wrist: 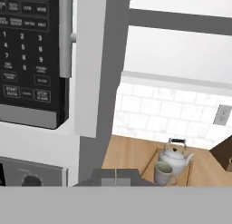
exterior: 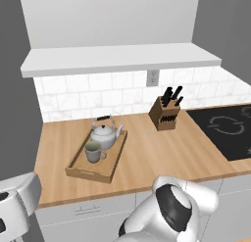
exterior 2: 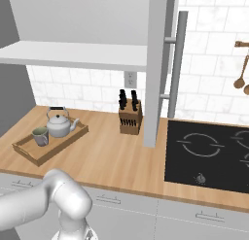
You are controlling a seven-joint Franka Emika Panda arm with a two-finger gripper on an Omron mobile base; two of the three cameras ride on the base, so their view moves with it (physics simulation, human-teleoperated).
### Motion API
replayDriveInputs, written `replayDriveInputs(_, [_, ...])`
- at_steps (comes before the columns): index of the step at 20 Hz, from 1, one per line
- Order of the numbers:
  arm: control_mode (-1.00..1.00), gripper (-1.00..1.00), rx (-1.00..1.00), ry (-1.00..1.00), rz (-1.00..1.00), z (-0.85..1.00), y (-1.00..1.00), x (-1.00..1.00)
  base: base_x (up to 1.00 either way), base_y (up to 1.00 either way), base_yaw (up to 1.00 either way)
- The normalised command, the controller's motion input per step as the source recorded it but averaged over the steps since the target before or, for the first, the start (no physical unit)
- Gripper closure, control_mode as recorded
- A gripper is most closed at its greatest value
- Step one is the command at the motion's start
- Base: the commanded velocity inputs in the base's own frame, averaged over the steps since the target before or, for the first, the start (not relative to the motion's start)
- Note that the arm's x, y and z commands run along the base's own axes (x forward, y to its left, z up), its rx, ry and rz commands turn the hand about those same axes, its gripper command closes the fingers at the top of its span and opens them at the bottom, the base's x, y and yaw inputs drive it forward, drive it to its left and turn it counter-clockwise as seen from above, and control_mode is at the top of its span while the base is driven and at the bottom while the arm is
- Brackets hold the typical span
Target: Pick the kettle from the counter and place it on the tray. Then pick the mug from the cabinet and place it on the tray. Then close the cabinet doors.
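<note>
Kettle and mug on the tray, cabinet doors open.

Left base view: squat silver-grey metal kettle (exterior: 104, 133) and small grey-green mug (exterior: 93, 152) sit inside the shallow light-wood tray (exterior: 87, 174) on the light-brown wooden tabletop (exterior: 162, 153), a wooden knife block (exterior: 165, 114) near. Right base view adds one pale grey cabinet door (exterior 2: 156, 69) edge-on with its silver bar handle (exterior 2: 177, 64), beside a black cooktop (exterior 2: 209, 156). Hand view adds a black microwave (wrist: 31, 55), another door panel (wrist: 90, 64) and the pincer (wrist: 115, 177), its dark tips closed together, holding nothing.

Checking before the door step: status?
Fingers shut, holding nothing. Kettle and mug both on tray. Cabinet door open, swung out over the counter.
</note>
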Motion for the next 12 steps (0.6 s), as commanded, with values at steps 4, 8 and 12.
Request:
replayDriveInputs(4, [-1.00,1.00,0.00,-0.06,-0.01,0.27,0.12,0.00,0.00,0.00,0.00])
replayDriveInputs(8, [-1.00,1.00,0.00,-0.02,-0.02,0.19,0.14,0.00,0.00,0.00,0.00])
replayDriveInputs(12, [-1.00,1.00,0.00,-0.01,-0.03,0.07,0.18,0.00,0.00,0.00,0.00])
